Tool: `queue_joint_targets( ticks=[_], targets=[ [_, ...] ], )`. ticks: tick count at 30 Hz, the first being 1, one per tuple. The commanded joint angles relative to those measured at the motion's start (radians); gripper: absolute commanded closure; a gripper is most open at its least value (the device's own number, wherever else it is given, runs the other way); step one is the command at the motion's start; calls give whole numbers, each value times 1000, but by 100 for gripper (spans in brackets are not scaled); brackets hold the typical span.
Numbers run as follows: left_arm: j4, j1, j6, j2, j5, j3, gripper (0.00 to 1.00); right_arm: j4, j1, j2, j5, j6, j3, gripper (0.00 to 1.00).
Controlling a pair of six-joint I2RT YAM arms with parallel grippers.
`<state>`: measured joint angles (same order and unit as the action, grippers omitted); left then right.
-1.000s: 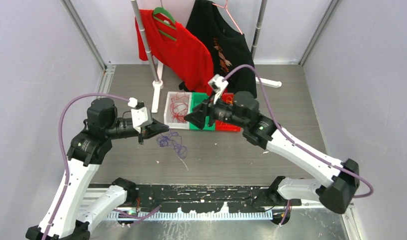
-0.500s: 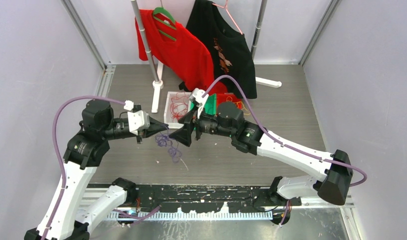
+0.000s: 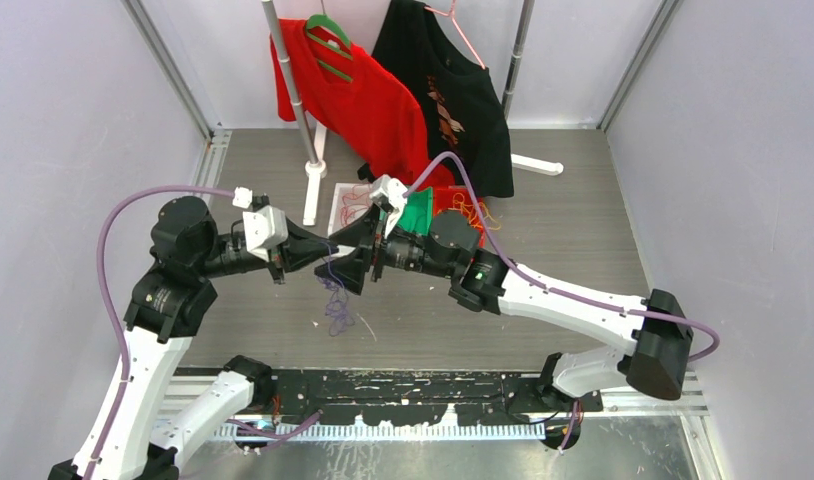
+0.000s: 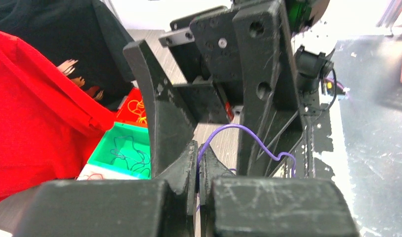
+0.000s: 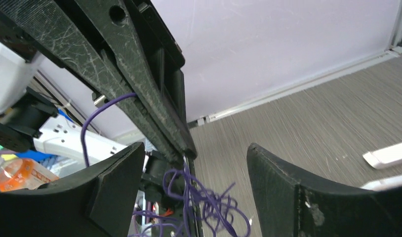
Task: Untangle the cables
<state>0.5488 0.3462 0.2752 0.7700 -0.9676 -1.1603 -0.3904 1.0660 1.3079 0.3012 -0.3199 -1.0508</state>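
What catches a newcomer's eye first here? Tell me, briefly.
The two grippers stand nose to nose above the table: the left gripper is shut on a tangle of purple cables hanging below it, the right gripper open right beside. Behind them, a red shirt and a black shirt hang on a rack.

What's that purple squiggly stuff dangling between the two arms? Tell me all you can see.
A tangled bunch of thin, wiry purple cables, curly like string. One strand is pinched in the shut left gripper; the rest hangs in loose loops toward the grey table. The right gripper stands open on either side of the bunch, not gripping it.
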Motion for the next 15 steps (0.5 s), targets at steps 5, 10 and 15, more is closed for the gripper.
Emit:
queue_joint_targets(
  ticks=[5,10,15],
  targets=[
    [-188,4,-199,-7,1,-14,100,-281,20,60,-81,-88,5,36],
    [-216,4,-265,-2,7,-30,100,-327,19,64,-207,-73,88,60],
    [-221,5,-311,10,8,-53,100,-346,10,70,-247,-53,169,64]
  ],
)
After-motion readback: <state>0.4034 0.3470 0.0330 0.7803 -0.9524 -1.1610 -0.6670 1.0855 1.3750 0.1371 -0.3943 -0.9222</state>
